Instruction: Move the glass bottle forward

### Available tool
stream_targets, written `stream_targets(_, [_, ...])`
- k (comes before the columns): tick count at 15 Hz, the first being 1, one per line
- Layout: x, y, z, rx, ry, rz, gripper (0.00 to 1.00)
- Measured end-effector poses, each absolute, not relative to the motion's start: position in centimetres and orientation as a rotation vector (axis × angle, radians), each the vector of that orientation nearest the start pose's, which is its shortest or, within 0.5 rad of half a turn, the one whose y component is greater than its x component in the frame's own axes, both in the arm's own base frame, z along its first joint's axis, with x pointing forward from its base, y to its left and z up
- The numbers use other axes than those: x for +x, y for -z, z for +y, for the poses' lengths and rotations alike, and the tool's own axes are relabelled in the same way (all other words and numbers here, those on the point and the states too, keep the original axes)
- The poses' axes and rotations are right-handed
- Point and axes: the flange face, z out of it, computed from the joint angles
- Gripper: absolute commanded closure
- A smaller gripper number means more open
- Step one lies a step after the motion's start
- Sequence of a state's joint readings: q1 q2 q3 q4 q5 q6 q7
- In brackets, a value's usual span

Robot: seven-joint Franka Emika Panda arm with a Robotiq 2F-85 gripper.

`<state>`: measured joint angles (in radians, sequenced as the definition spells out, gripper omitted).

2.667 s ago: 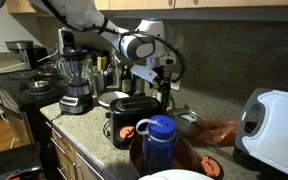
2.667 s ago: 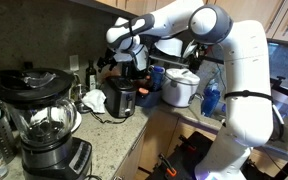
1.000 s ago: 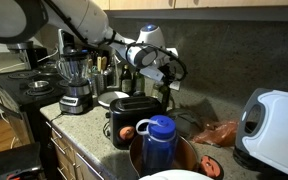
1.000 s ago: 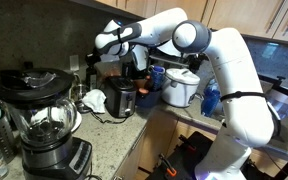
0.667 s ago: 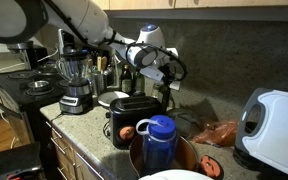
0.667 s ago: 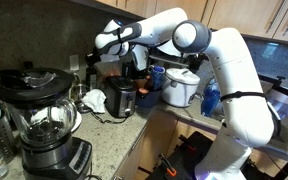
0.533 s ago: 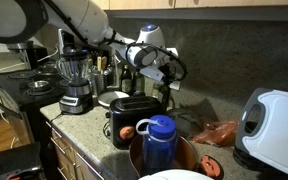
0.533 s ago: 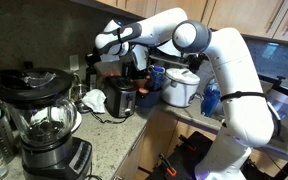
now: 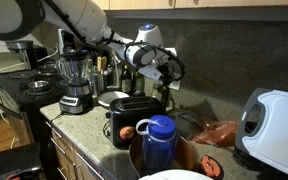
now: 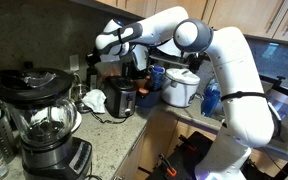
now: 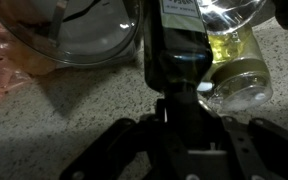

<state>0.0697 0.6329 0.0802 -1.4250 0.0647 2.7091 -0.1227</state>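
Behind the toaster [image 9: 132, 112], the gripper [image 9: 165, 82] hangs at the glass bottle [image 11: 174, 50], jaws closed on it; likely the grasp step, then a steady slide forward.

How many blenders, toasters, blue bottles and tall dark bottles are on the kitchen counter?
Blender with a clear jug and black base: 1
Black boxy toaster: 1
Blue plastic bottle with a blue cap: 1
Tall slim dark glass bottle with a pale label: 3
Total: 6
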Motion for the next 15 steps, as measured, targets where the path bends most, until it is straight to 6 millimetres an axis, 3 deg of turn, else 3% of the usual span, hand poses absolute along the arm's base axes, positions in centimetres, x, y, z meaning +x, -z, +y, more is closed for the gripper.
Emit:
stream_targets(8, [71.9,-40.9,10.8,-2.893,0.905,-0.244,0.85])
stream_targets(15, [68.7,-43.0,11.2,-2.865,0.972,-0.205,0.85])
